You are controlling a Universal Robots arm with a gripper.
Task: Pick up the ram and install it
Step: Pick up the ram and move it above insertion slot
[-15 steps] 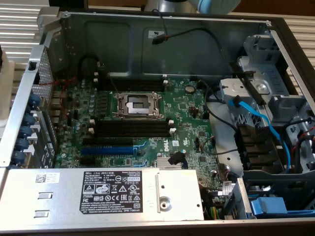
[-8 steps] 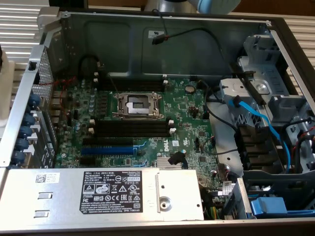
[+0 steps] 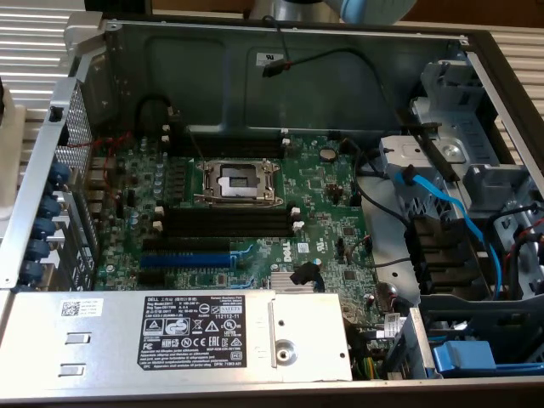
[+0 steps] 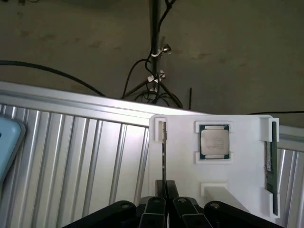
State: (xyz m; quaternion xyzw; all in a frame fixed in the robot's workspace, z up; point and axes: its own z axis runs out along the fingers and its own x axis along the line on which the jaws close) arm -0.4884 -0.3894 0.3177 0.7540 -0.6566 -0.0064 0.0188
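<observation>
The jaws stand pressed nearly together, pinching the ram (image 4: 164,152), a long, thin dark-green circuit-board stick that we see edge-on. In the wrist view the black gripper (image 4: 164,190) closes on one end of the stick. The rest of the stick hangs above a white plastic holder (image 4: 237,180), which lies on a ribbed silver metal surface (image 4: 71,152). A square silver-lidded processor chip (image 4: 214,142) sits in the holder's middle pocket, and a second green memory stick (image 4: 269,159) stands in the slot on the far side.

In the exterior view we see an open grey metal computer case (image 3: 340,68) with a green motherboard (image 3: 323,195). Its long black memory slots (image 3: 225,223) lie between the metal-framed processor socket (image 3: 236,181) and the blue expansion slot (image 3: 185,260).
</observation>
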